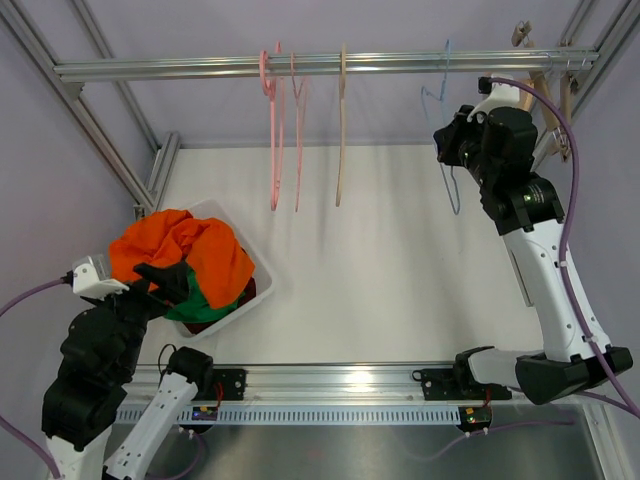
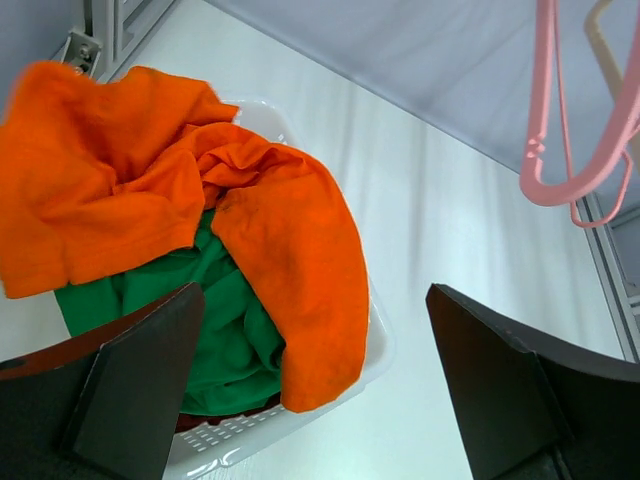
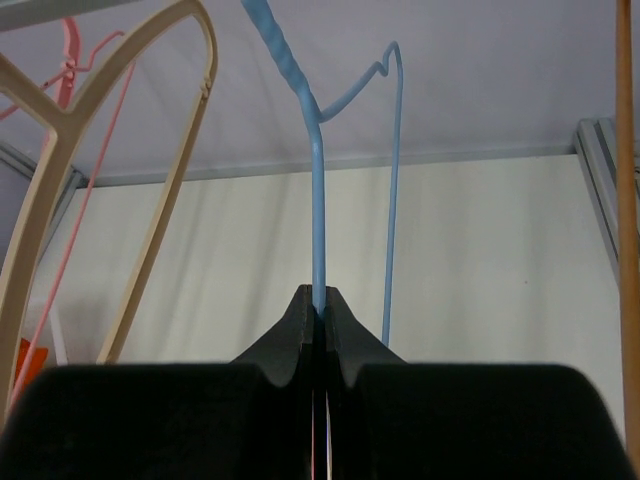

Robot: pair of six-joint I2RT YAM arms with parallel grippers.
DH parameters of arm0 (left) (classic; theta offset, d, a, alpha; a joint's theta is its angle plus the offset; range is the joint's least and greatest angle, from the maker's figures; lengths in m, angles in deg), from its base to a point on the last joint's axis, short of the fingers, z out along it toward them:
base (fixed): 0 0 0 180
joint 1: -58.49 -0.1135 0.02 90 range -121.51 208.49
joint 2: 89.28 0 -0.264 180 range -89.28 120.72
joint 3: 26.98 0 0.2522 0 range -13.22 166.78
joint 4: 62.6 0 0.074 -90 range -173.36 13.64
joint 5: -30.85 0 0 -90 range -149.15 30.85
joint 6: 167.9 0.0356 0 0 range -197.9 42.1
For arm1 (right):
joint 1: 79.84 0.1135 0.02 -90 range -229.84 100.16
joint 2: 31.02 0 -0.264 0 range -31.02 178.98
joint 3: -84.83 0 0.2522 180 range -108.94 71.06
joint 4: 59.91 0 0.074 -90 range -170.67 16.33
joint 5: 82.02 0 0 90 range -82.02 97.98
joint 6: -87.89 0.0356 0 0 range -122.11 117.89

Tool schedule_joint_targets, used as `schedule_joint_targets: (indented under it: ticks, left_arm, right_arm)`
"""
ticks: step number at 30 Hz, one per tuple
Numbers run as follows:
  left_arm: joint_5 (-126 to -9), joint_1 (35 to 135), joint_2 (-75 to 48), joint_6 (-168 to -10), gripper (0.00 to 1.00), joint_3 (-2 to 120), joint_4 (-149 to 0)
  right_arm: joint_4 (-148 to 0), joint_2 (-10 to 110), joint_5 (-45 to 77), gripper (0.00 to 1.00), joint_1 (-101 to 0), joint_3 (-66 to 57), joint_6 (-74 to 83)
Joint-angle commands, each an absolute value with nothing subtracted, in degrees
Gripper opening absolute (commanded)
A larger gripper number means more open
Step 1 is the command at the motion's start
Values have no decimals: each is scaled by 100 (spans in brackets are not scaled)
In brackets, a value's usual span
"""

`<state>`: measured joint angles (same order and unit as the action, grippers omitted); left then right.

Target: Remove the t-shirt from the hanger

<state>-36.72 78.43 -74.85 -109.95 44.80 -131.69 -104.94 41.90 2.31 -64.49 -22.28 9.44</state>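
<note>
An orange t-shirt lies crumpled on top of a green garment in a white basket; it also shows in the left wrist view. My left gripper hovers over the basket's near side, open and empty, with its jaws wide apart. My right gripper is up at the rail, shut on a bare blue wire hanger, which hangs from the rail. No garment is on the blue hanger.
A metal rail runs across the back. Two pink hangers and a beige hanger hang bare near its middle. Wooden hangers hang at the far right. A frame post stands behind the basket.
</note>
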Motion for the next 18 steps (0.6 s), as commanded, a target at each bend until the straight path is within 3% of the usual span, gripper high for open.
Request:
schedule_joint_targets:
  ticks: [1,5,9,15,18]
  left_arm:
    - [-3990,7949,-7443,-10779,99,4909,-13155]
    - [-3938,8020,-7460,-10822,99,4673,-13068]
    - [-4596,8020,-7348,-10769,99,4136,-12523]
    - [-3079,8020,-7381,-10927,99,4066,-12488]
    - [-3373,8020,-7206,-11033,99,3978,-12339]
  right_arm:
    - [-10005,4263,543,0,-6507,-2326,1098]
    - [-9820,4237,535,0,-6507,-2000,1186]
    - [-9776,4219,535,0,-6507,-1920,1186]
    - [-9740,4306,631,0,-6516,-1972,1125]
    - [-9618,4403,657,0,-6542,-1824,1142]
